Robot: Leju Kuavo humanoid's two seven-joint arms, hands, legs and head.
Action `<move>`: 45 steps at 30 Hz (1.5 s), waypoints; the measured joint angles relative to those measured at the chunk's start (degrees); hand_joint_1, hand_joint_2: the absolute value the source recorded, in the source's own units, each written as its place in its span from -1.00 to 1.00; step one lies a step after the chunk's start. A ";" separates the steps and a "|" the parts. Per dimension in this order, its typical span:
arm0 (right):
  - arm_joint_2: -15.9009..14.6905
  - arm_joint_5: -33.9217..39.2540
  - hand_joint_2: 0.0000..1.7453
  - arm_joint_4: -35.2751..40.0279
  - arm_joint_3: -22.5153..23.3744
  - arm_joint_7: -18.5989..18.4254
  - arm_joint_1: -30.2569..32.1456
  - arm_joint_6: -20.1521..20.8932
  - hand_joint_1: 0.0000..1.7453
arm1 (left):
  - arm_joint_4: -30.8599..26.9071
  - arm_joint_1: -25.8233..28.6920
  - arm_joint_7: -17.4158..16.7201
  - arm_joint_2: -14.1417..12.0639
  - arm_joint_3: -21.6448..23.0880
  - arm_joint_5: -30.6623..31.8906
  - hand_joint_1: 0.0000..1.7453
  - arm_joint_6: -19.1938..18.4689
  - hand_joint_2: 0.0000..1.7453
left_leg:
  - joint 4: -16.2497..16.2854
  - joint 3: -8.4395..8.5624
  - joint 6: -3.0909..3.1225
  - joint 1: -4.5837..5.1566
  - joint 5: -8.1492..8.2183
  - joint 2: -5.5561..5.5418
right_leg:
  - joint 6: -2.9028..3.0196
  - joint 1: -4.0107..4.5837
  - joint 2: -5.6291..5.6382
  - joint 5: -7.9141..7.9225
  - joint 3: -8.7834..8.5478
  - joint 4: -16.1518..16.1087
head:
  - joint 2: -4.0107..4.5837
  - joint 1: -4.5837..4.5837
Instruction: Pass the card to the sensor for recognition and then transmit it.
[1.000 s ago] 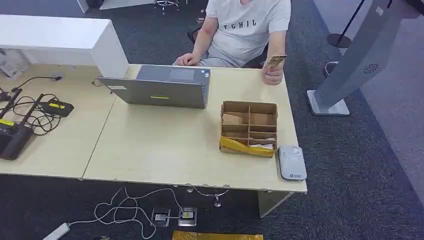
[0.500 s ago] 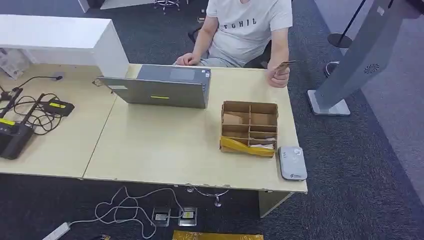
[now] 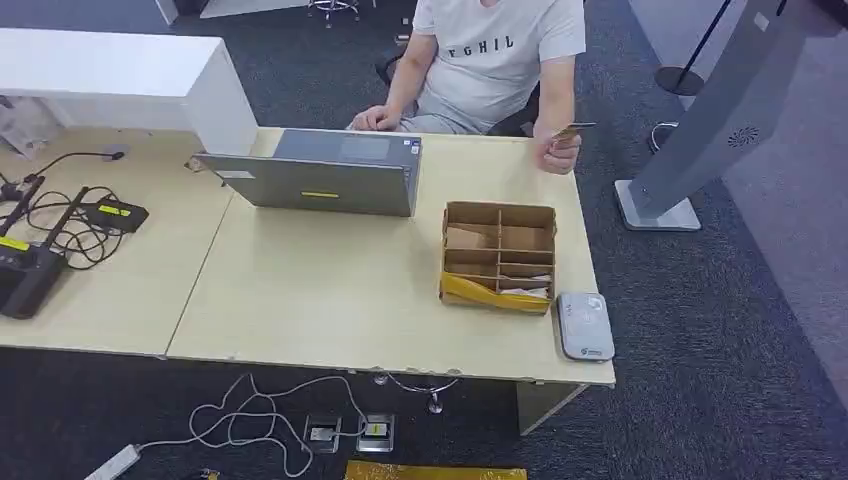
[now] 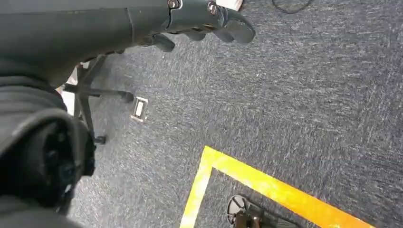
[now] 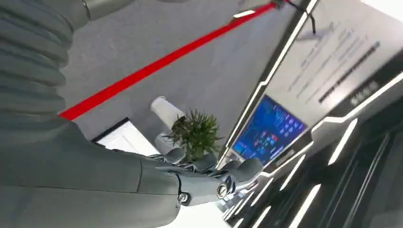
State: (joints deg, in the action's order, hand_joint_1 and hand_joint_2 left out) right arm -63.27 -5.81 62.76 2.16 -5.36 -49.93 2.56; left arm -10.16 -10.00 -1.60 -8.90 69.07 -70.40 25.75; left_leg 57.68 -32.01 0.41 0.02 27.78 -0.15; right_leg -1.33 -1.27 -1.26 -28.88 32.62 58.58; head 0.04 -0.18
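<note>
Gold card in a person's hand, upper right; left robot hand and right robot hand empty, fingers loosely apart.

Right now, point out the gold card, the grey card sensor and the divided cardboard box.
gold card (image 3: 573, 130), head view, card's face.
grey card sensor (image 3: 584, 324), head view, top face.
divided cardboard box (image 3: 497, 297), head view, front wall.

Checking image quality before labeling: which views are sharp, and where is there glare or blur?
Head view: even light, soft shadows, the card in the person's hand small and slightly blurred. Left wrist view: carpet sharp, left hand dark and near. Right wrist view: bright ceiling strips glare, right hand soft-edged.
</note>
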 joint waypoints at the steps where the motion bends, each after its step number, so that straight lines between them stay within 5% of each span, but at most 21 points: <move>1: 0.26 0.13 1.00 1.73 -1.40 -1.07 0.41 0.94 -1.00 | 0.00 -0.03 0.00 0.02 0.00 0.00 -1.00 0.00 -1.00 | -0.01 -0.02 0.00 -0.01 0.00 0.01 | 0.00 0.01 0.05 0.00 0.00 0.00 | 0.02 0.02; 4: 1.20 1.60 1.00 6.64 -6.64 -4.78 1.64 8.31 -1.00 | 0.00 -0.04 -0.20 0.17 0.00 -0.15 -1.00 -0.48 -1.00 | 0.00 0.07 -0.03 -0.10 -0.02 -0.03 | 0.00 0.10 -0.03 0.00 -0.01 0.00 | 0.02 0.09; 11: 3.82 1.22 1.00 14.23 -15.94 -6.88 4.63 13.59 -1.00 | 0.00 0.00 -1.25 0.28 0.00 0.04 -1.00 -1.07 -1.00 | 0.01 0.02 -0.08 -0.11 -0.08 -0.19 | 0.00 0.11 -0.18 0.00 0.05 0.00 | 0.02 0.04; 26: 7.65 1.01 1.00 23.23 -27.80 -10.42 6.36 14.49 -1.00 | 0.00 0.01 -1.25 0.28 0.02 1.14 -1.00 -1.77 -1.00 | 0.01 -0.04 -0.10 -0.13 -0.08 -0.18 | 0.01 0.14 -0.15 0.00 0.13 0.00 | 0.02 0.07; 31: 8.57 -2.32 1.00 23.68 -30.09 -8.89 7.23 10.50 -1.00 | 0.00 0.02 -1.25 0.28 0.02 1.57 -1.00 -1.92 -1.00 | 0.00 -0.06 -0.10 -0.13 -0.08 -0.16 | 0.01 0.14 -0.12 0.00 0.14 0.00 | 0.02 0.07; 45: 15.80 -33.47 1.00 21.32 -36.21 -1.11 9.88 -8.86 -1.00 | 0.00 0.00 -1.25 0.39 0.11 3.17 -1.00 -1.99 -1.00 | 0.00 -0.07 -0.13 -0.21 -0.09 -0.14 | 0.01 0.21 -0.07 0.00 0.15 0.01 | 0.02 0.07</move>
State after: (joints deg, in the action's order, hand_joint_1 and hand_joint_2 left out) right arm -47.47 -39.28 84.08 -34.05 -6.47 -40.05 -6.30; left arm -10.16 -10.00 -2.84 -8.50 69.18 -67.23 23.76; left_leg 57.68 -32.07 0.28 -0.18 27.69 -0.29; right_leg -1.32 -1.06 -1.33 -28.87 32.78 58.59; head 0.07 -0.11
